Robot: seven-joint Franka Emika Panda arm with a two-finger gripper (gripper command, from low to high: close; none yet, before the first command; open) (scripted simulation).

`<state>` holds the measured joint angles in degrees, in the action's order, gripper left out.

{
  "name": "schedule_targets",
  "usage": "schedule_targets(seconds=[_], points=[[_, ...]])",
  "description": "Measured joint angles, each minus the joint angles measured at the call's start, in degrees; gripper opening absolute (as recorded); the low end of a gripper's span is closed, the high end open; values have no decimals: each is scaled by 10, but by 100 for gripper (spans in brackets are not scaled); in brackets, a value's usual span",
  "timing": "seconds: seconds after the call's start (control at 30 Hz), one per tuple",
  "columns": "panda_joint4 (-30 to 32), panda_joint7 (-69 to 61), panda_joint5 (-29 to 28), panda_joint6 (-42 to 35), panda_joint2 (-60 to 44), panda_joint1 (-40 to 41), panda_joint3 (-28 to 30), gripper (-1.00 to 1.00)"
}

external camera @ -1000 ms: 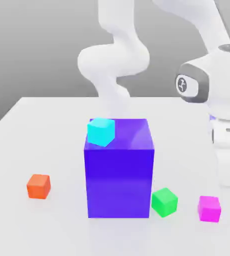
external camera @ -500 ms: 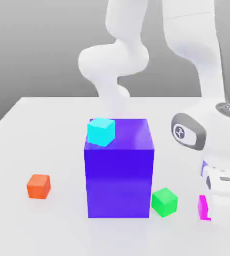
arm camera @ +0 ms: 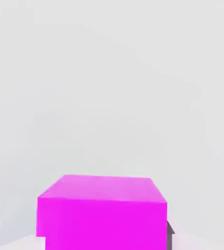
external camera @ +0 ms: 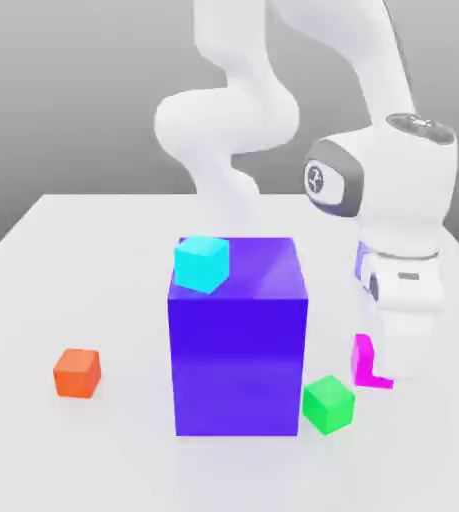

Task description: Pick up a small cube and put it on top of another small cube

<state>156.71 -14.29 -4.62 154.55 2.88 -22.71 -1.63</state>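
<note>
Magenta, glossy and plain: small cube [external camera: 364,361] [arm camera: 102,212], flat-faced and sharp-edged, far smaller than the big blue-purple block [external camera: 237,335]. Clamped in the gripper [external camera: 385,372], fingers closed on its sides, cube partly hidden behind the white hand in the exterior view. Held in the air beside the block on the exterior view's right, above and to the right of the green cube [external camera: 328,403]; raised a little off the white table [external camera: 33,440]. Seen close from the hand, top face bright, front face a shade deeper. Cyan cube [external camera: 202,264] resting on the block's top, orange cube [external camera: 77,372] well apart on the exterior view's left
</note>
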Motion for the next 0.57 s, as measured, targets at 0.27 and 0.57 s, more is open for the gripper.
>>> schedule_targets(seconds=[0.27, 0.57], points=[[43, -109, 51, 16, 20, -2, 24, -100], [40, -112, 54, 115, -82, -4, 26, 100]])
